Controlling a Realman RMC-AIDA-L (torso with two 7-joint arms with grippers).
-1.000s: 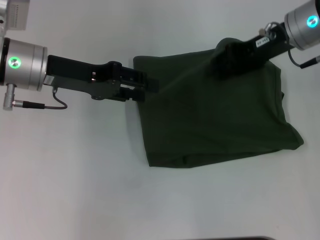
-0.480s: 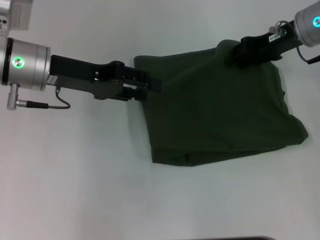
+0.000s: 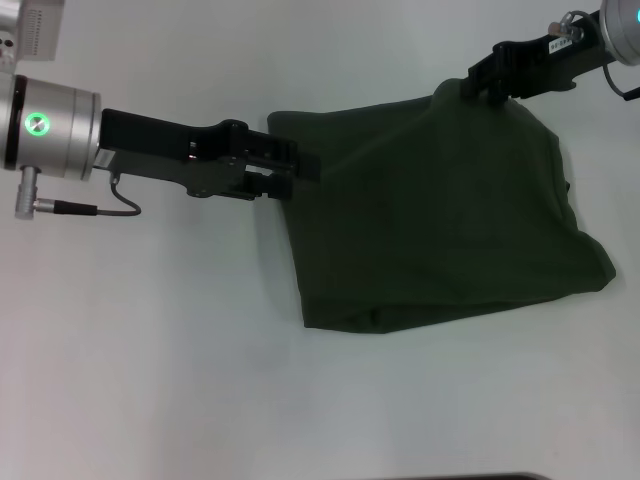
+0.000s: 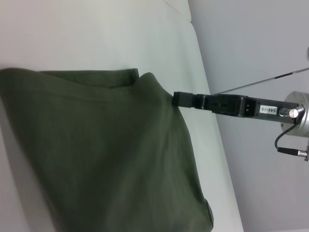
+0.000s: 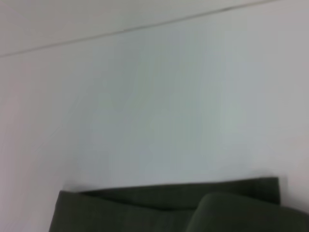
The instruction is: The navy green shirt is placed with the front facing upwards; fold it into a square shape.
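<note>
1. White flat table surface (image 3: 150,360): bare on the near side and to the left of the cloth; a dark strip shows at its near edge.
2. Navy green shirt, a dark olive cotton garment (image 3: 430,210), folded into a rough four-sided pad, plain side up, lying right of centre. Its left edge runs slanted, its near edge is doubled, and its right corner juts outward. Position unchanged from half a second ago.
3. Left gripper, black with a silver wrist (image 3: 295,170): held up over the shirt's far left corner, its fingers above the fabric edge. Unmoved.
4. Right gripper, black (image 3: 475,85): at the shirt's far right corner, hovering over the raised fabric peak; it does not pinch the cloth. It has drawn back toward the far right since the earlier frame.
</note>
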